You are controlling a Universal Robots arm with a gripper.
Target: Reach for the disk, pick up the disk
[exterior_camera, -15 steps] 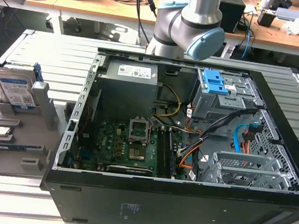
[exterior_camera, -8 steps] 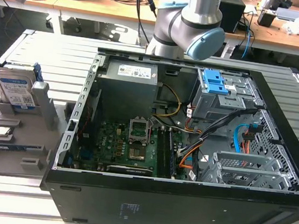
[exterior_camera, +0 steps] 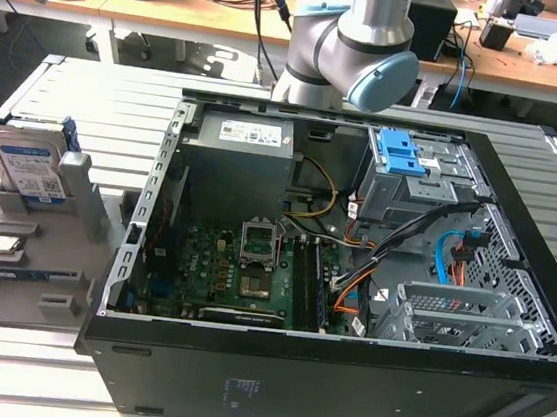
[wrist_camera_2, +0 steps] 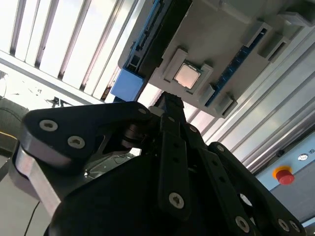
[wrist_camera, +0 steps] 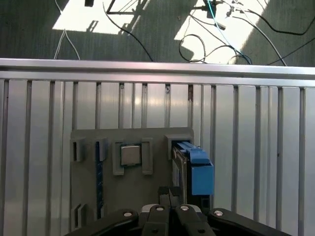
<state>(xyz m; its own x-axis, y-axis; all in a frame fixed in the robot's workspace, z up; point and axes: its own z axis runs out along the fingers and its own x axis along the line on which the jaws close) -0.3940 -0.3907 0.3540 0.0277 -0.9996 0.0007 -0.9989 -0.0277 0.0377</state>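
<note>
Nearest in both wrist views, the gripper (wrist_camera: 167,193): black links, fingers together, nothing btw them, touching nothing. Just past the tips in the first wrist view is a grey holder plate (wrist_camera: 123,191), flat on the slatted alu table (wrist_camera: 39,147). The disk (wrist_camera: 192,169) stands on edge in a slot at one end of that plate. It's seen edge-on w/ its blue bracket showing, clear of the gripper. In the next pocket along lies a square silver processor chip (wrist_camera: 130,155), flat. A thin blue strip (wrist_camera: 99,172) sits in a slot further along. Beyond the table edge: dark floor (wrist_camera: 29,29) w/ loose cables (wrist_camera: 221,24) in sun patches. In the second wrist view a red push-button (wrist_camera_2: 284,174) sits past the slats.

Exterior view: open PC case (exterior_camera: 342,362) on its side at front, motherboard (exterior_camera: 241,275) exposed, PSU (exterior_camera: 257,136) at the back, blue latch pair (exterior_camera: 403,152) on the drive cage. The holder plate is just beside the case on the exterior view's left; disk upright, label facing cam, chip in front of it. The arm (exterior_camera: 353,36) rises behind the case. Desks (exterior_camera: 536,72) w/ clutter are furthest back.
</note>
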